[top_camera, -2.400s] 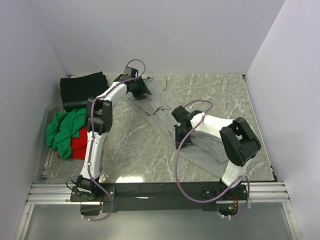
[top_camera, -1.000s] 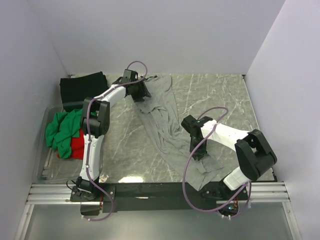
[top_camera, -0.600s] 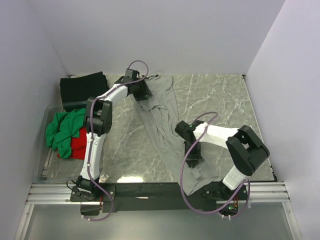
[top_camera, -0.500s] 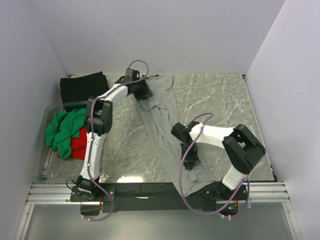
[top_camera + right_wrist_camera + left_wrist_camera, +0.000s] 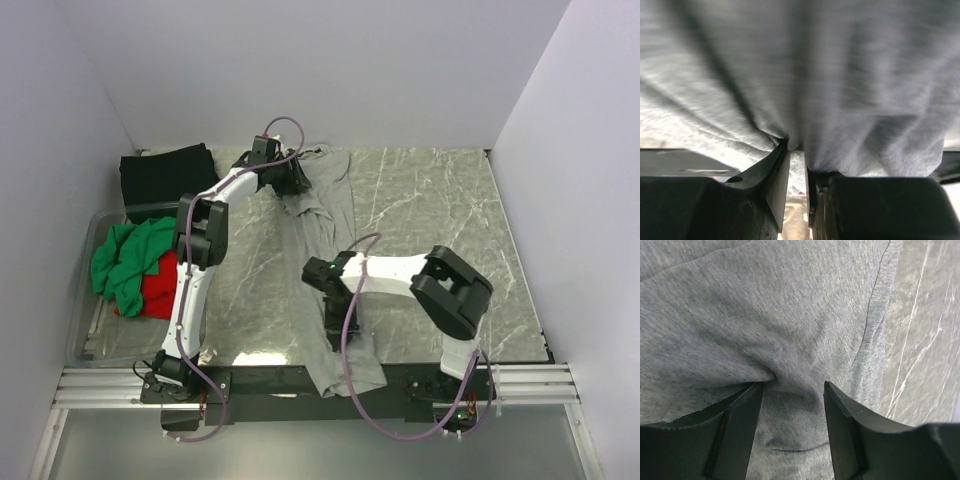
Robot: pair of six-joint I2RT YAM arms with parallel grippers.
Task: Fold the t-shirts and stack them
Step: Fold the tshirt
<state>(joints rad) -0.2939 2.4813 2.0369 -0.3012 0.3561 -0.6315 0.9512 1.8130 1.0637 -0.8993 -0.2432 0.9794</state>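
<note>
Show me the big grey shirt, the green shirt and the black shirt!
large heather-grey t-shirt (image 5: pixel 318 222), top view, its stretched middle.
crumpled green t-shirt (image 5: pixel 125 258), top view, its bunched centre.
folded black t-shirt (image 5: pixel 165 178), top view, its flat top.

A grey marble-patterned tabletop (image 5: pixel 430 200) lies between white walls (image 5: pixel 330 70), a clear plastic bin (image 5: pixel 85 340) at its left.

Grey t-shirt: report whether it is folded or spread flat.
Neither: the grey t-shirt is stretched into a long, rumpled strip between the left claw and the right claw, only the right one pinching its fabric.
</note>
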